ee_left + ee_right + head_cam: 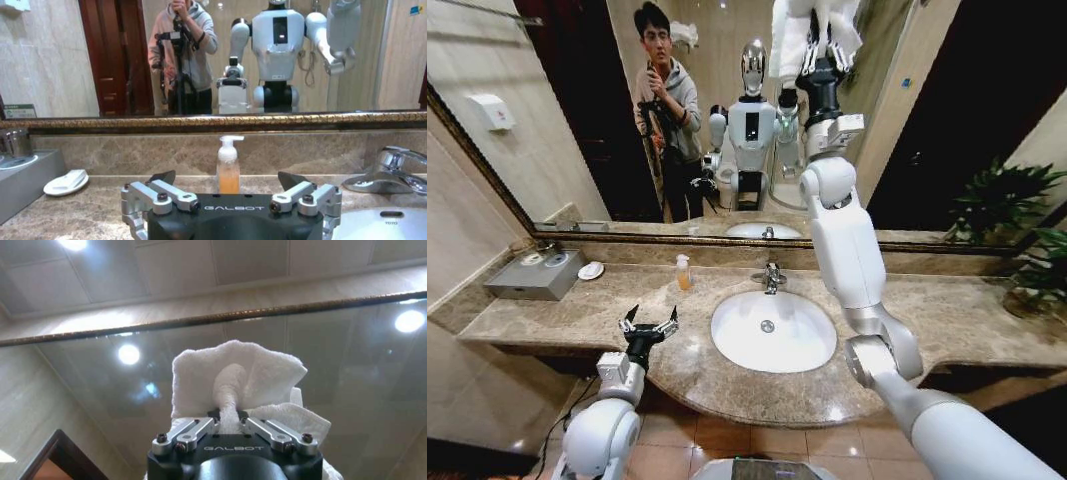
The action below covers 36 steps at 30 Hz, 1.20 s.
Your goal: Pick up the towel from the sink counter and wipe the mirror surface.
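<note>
Right hand (228, 426) clamps the towel (233, 377) high against the mirror (347, 360); left hand (649, 327) hovers open over the sink counter (547, 320).

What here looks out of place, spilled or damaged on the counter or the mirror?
Nothing stands out. The right gripper holds the towel bunched up at the mirror. The soap bottle stands upright on the sink counter, no spill shows, and the left gripper waits open in front of the bottle.

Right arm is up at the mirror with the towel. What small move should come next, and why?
Probably sweep the right gripper sideways along the mirror. It is shut on the towel, raised high near the mirror's top frame, with the cloth bunched toward the glass. Actual contact can't be confirmed. The left gripper waits open over the sink counter.
</note>
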{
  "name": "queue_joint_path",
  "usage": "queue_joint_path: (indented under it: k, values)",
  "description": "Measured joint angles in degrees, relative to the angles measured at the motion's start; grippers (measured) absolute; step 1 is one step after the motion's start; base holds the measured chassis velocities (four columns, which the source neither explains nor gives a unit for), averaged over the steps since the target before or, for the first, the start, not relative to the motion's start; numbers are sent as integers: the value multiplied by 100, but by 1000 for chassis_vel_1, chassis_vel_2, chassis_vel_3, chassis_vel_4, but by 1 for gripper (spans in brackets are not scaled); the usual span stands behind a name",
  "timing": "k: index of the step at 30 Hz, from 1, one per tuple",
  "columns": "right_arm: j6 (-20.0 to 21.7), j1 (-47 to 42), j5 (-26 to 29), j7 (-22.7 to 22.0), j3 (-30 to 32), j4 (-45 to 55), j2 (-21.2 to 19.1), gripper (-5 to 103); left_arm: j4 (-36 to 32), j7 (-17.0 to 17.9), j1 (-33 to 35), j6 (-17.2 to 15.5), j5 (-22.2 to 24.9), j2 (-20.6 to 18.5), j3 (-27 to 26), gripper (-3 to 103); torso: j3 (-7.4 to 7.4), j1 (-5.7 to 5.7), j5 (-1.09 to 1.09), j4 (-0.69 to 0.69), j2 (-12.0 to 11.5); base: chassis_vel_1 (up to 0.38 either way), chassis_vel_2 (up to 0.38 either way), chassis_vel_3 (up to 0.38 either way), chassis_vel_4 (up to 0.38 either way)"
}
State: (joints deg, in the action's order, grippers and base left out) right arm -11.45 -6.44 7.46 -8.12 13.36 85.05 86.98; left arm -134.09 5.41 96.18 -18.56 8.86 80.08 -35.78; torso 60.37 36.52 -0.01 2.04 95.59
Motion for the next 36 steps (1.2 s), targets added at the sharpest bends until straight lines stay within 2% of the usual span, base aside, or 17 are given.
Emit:
queue_joint_path:
  k: [11, 14, 18, 19, 20, 24, 29, 33, 36]
  values:
    - [-12, 40, -28, 9, 65, -146, 29, 8, 0, 0, 0, 0, 0, 0, 0, 100, -1, -2, 0, -1, 1, 117, 109, -112, -112]
    - [-18, 55, -23, 9, 77, -194, 57, 8, 0, 0, 0, 0, 0, 0, -1, 100, 0, 0, -2, 4, 0, 204, 197, -189, -169]
    - [-36, 90, 234, 62, 78, -297, 119, 8, 0, 0, 0, 0, 0, 0, -1, 100, 0, -1, 1, 2, 0, 208, 219, -193, -194]
    - [-116, 248, 548, 180, 101, -648, 334, 8, 0, 1, -1, 0, 0, -2, -2, 100, 1, 2, -3, 7, 0, 103, 109, -98, -138]
    - [-132, 293, 556, 189, 120, -729, 391, 8, 0, 1, 0, 0, 0, -2, -2, 100, 1, 2, -3, 7, 0, 103, 109, -5, -52]
    - [-254, 546, 366, 178, 229, -1147, 524, 8, 0, 1, 0, 0, 0, 0, -1, 100, 0, 0, 2, 2, 0, 0, 0, 0, 0]
    - [-406, 717, -220, 172, 206, -1524, 528, 8, 0, 0, 0, 0, 0, 1, 1, 100, 0, 0, 5, -7, 0, -57, -72, 12, 40]
    - [-430, 670, -524, 231, -4, -1682, 526, 8, 0, -1, 0, 0, 0, 1, 1, 100, 0, 0, -1, 3, 0, -13, -15, 4, 1]
    - [-534, 585, -739, 395, -157, -1913, 525, 8, 0, 0, 0, 0, 0, 0, -1, 100, 0, 1, -1, 5, 0, 0, 0, 0, 0]
